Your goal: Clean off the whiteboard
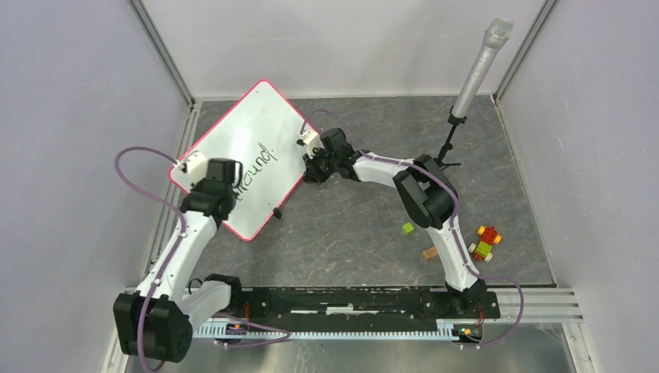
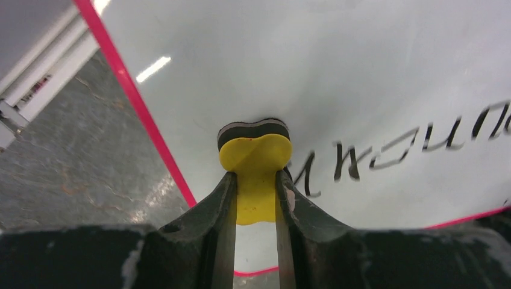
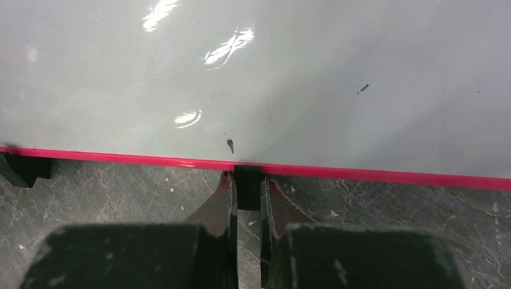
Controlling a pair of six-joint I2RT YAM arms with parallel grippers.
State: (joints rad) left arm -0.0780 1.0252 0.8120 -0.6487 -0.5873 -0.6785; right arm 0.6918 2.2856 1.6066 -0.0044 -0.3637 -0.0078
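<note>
The whiteboard (image 1: 249, 144), white with a red-pink rim, lies tilted on the grey table at back left. Dark handwriting (image 1: 260, 163) crosses its middle and shows in the left wrist view (image 2: 410, 144). My left gripper (image 2: 255, 180) is shut on a yellow eraser (image 2: 254, 158) with a dark felt pad, held above the board (image 2: 313, 60) just left of the writing. My right gripper (image 3: 247, 186) is shut on a small black clip (image 3: 247, 188) on the board's right rim (image 3: 373, 175); in the top view it sits at the board's right edge (image 1: 317, 162).
A second black clip (image 1: 277, 212) sits on the board's near edge, seen at the left in the right wrist view (image 3: 21, 170). A microphone on a stand (image 1: 478, 66) rises at back right. Small coloured blocks (image 1: 485, 242) lie on both sides of the right arm. Frame rails run along the left.
</note>
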